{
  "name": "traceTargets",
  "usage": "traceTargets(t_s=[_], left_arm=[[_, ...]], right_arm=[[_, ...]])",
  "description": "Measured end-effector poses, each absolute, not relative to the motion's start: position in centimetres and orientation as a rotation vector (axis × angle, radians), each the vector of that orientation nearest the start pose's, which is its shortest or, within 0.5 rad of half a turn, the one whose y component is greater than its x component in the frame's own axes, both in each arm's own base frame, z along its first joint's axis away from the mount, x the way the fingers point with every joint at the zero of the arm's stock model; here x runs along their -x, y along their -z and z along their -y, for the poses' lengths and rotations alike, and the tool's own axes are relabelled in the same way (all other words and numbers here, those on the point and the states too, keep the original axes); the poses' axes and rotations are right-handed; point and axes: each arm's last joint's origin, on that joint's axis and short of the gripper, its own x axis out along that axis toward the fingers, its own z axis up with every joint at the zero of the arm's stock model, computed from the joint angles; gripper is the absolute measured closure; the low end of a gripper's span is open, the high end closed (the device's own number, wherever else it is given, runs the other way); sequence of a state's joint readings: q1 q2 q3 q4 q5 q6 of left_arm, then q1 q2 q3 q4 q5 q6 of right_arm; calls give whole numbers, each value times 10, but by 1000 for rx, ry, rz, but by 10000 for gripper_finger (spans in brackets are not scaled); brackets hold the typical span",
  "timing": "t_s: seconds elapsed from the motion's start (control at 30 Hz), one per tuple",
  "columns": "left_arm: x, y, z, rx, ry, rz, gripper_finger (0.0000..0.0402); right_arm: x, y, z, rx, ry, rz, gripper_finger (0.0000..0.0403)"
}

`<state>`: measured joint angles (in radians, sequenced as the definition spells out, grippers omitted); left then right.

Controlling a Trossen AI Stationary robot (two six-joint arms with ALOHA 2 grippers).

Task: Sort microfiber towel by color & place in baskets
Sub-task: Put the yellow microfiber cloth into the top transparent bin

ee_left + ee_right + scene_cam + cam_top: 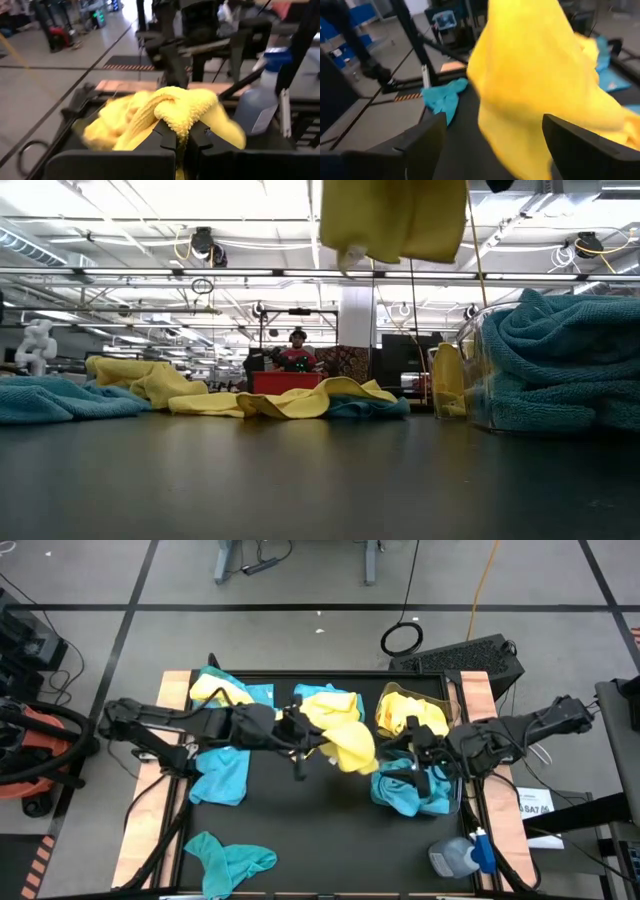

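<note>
My left gripper [322, 742] is over the table's middle, shut on a bright yellow towel [352, 746] that hangs high at the top of the low view [392, 218]. My right gripper [412, 746] is open beside the two clear baskets on the right. In its wrist view the yellow towel [535, 85] hangs between its wide-apart fingers, and whether it touches them does not show. The far basket [408, 710] holds yellow towels. The near basket [408, 792] holds teal ones. More yellow towels [325, 705] and teal towels [220, 772] lie flat on the table. My left gripper [182, 137] pinches a bunched fold [180, 117] of the yellow towel between its two fingers. The cloth humps up above the fingertips and drapes down on both sides. It is lifted clear of the table and hangs slack below the fingers [392, 218].
A teal towel [230, 860] lies near the table's near left corner. A grey spray bottle with a blue cap [462, 855] stands at the near right corner. A black speaker [470, 655] sits beyond the far edge. A person [297, 345] is far off in the room.
</note>
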<state>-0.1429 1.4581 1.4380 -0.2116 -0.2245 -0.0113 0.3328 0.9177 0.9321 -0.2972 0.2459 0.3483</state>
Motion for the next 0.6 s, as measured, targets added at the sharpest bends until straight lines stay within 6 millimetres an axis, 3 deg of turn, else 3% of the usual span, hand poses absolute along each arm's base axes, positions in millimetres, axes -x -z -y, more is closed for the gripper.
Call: traceTargets(t_s=[0.23,0.6], left_arm=[[-356,-391,34,0,22,-119,400],[-370,-388,30,13,136,-31,400]], right_arm=[[-206,-346,-48,-173,124,-237,83],[-246,-334,-49,-182,19,-209,87]])
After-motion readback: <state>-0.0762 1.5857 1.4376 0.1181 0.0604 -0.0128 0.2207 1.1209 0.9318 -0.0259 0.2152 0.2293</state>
